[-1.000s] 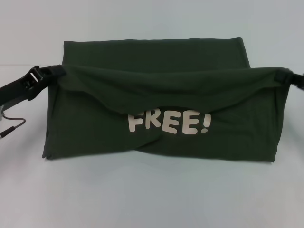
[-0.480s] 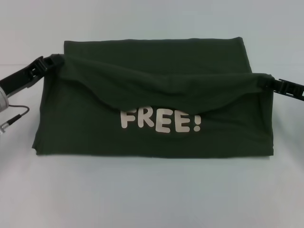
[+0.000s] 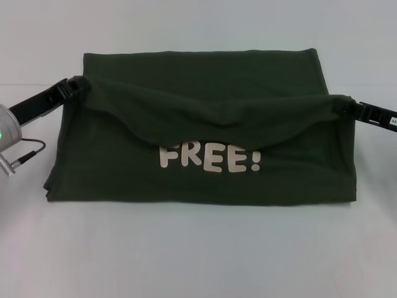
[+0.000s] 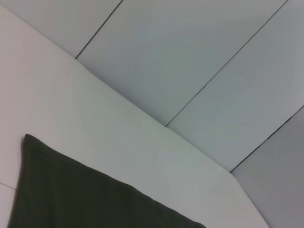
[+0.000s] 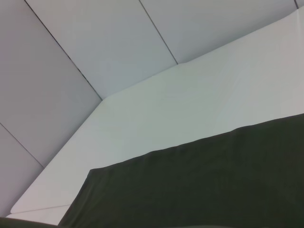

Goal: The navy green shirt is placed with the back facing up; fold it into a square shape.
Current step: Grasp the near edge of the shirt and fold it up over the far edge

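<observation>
Across the white counter (image 3: pixel 198 254), the navy green shirt (image 3: pixel 205 124) lies half folded, its lifted edge pinched by the left claw (image 3: pixel 75 87) and right claw (image 3: pixel 345 105), now carried slightly farther back, so the fold seems nearly laid.

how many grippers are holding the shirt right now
2. The left gripper grips the large dark olive-green soft fabric shirt at its left edge; the right gripper grips the right edge. Both lift one fold above the pale lettering.
</observation>
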